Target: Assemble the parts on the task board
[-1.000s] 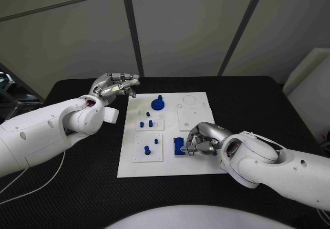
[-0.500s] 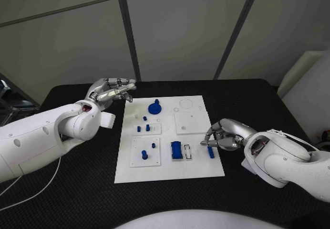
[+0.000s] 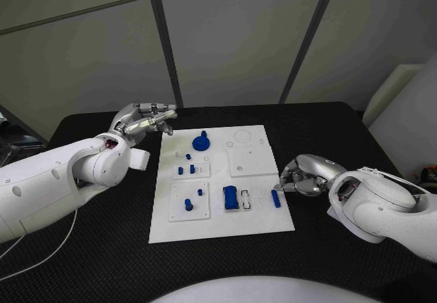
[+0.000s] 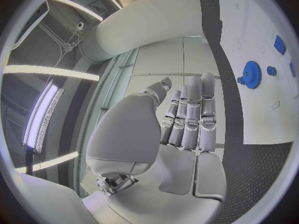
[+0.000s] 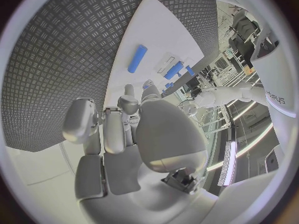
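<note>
1. Head view: black table (image 3: 337,126), carrying the white task board (image 3: 259,218) at its middle.
2. Task board: the landmark for all positions below; blue parts lie on and stand in it.
3. Left hand (image 3: 144,120): raised just off the board's far left corner, fingers nearly straight, grasping nothing.
4. Right hand (image 3: 304,176): just off the board's right edge, fingers curled inward, clenched on nothing; it is apart from the parts.
5. Blue gear (image 3: 201,142): on the board's far left part, with a small blue part at its far edge.
6. Blue block (image 3: 232,198): on the board's near middle, just beside a small white frame (image 3: 247,200).
7. Blue bar (image 3: 275,199): lying flat near the board's right edge, the part closest to the right hand.
8. Small blue pegs (image 3: 187,204): standing in the white sub-plates along the board's left half.
</note>
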`<state>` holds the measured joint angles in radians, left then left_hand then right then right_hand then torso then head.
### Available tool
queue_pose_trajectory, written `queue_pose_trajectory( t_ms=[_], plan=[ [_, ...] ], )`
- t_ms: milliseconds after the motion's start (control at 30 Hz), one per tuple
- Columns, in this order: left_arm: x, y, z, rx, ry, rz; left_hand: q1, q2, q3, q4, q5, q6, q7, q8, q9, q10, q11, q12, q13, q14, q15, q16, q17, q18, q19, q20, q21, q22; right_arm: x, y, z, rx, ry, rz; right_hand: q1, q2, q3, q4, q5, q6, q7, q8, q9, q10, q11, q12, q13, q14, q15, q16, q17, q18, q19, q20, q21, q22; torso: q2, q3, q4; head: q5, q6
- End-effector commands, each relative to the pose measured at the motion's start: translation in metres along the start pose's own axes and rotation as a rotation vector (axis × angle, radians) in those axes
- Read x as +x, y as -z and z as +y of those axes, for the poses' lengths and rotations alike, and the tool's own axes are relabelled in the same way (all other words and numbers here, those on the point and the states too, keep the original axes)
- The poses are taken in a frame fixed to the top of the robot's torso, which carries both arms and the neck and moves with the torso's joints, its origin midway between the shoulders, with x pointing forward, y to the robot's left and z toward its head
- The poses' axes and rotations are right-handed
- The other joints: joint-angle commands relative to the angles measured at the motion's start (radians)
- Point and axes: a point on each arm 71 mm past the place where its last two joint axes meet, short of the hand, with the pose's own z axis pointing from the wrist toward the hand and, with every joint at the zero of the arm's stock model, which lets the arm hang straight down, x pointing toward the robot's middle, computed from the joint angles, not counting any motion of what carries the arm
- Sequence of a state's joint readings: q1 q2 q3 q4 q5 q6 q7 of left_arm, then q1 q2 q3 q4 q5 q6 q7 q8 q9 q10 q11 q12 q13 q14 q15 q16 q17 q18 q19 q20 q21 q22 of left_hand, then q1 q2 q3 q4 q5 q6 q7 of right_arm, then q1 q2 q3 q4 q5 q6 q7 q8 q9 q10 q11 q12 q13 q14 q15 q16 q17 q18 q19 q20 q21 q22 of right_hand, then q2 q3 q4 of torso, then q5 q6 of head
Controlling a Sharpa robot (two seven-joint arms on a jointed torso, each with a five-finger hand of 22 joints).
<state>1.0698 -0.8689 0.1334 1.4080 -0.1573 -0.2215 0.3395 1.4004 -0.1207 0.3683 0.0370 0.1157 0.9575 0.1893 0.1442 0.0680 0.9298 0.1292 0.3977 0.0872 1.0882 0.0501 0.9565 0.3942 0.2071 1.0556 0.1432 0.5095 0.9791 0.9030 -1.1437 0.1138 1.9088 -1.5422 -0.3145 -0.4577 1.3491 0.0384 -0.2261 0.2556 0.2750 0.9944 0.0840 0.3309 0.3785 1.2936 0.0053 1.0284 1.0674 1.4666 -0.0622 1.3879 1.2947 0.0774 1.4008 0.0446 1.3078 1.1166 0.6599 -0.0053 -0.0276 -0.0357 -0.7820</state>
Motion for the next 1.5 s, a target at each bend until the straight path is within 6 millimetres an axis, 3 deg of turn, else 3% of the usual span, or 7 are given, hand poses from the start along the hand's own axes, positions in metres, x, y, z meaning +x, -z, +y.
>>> queue_pose_trajectory(
  t_ms=[33, 233, 1167, 1500],
  plan=[
    [0.001, 0.0, -0.001, 0.009, 0.006, 0.012, -0.008, 0.005, -0.004, 0.001, 0.004, -0.004, 0.005, -0.004, -0.001, -0.006, 0.002, 0.004, -0.001, -0.005, 0.001, -0.005, -0.001, -0.025, 0.003, 0.005, -0.005, -0.002, 0.003, -0.003, 0.0, 0.011, 0.081, 0.023, 0.011, -0.004, -0.008, 0.0, 0.006, 0.01, -0.002, -0.004, -0.002, -0.003, -0.001, -0.006, -0.003, 0.046, -0.002, -0.005, -0.002, 0.01, -0.006, 0.0, -0.007, -0.002, 0.0, -0.0002, -0.0009, -0.004, -0.003],
    [0.001, 0.0, -0.001, 0.009, 0.007, 0.012, -0.008, 0.005, -0.004, 0.001, 0.004, -0.004, 0.005, -0.004, -0.001, -0.006, 0.002, 0.004, -0.001, -0.005, 0.001, -0.005, -0.001, -0.025, 0.003, 0.005, -0.005, -0.002, 0.006, -0.007, 0.0, 0.018, 0.102, 0.036, 0.011, -0.007, -0.012, 0.0, 0.007, 0.013, -0.002, -0.006, -0.002, -0.006, -0.001, -0.012, -0.007, 0.046, -0.003, -0.008, -0.005, 0.011, -0.007, 0.0, -0.01, -0.006, 0.0, -0.0012, 0.0016, -0.007, -0.006],
    [0.0, 0.0, 0.0, 0.003, 0.006, 0.01, -0.008, 0.007, -0.005, 0.001, 0.004, -0.003, 0.005, -0.003, -0.001, -0.006, 0.002, 0.005, -0.001, -0.004, 0.001, -0.004, -0.001, -0.025, 0.003, 0.005, -0.006, -0.002, 0.028, -0.011, 0.006, 0.02, 0.148, 0.145, -0.004, -0.018, -0.036, 0.016, 0.006, 0.038, -0.008, -0.008, 0.002, 0.0, -0.005, -0.011, -0.002, 0.048, -0.006, -0.005, 0.005, 0.01, -0.004, -0.003, -0.01, -0.002, 0.002, -0.0023, 0.0015, -0.008, -0.017],
    [-0.001, 0.0, 0.0, 0.001, 0.006, 0.01, -0.008, 0.007, -0.005, 0.001, 0.004, -0.003, 0.005, -0.003, -0.001, -0.006, 0.002, 0.005, -0.001, -0.004, 0.001, -0.004, -0.001, -0.025, 0.003, 0.005, -0.006, -0.002, 0.038, -0.011, 0.009, 0.016, 0.194, 0.185, 0.026, -0.023, -0.037, 0.0, 0.009, 0.046, -0.012, -0.008, 0.007, 0.0, -0.009, -0.014, -0.001, 0.049, -0.009, -0.007, 0.006, 0.01, -0.003, -0.006, -0.012, -0.003, 0.001, -0.0023, 0.001, -0.006, -0.022]
  ],
)
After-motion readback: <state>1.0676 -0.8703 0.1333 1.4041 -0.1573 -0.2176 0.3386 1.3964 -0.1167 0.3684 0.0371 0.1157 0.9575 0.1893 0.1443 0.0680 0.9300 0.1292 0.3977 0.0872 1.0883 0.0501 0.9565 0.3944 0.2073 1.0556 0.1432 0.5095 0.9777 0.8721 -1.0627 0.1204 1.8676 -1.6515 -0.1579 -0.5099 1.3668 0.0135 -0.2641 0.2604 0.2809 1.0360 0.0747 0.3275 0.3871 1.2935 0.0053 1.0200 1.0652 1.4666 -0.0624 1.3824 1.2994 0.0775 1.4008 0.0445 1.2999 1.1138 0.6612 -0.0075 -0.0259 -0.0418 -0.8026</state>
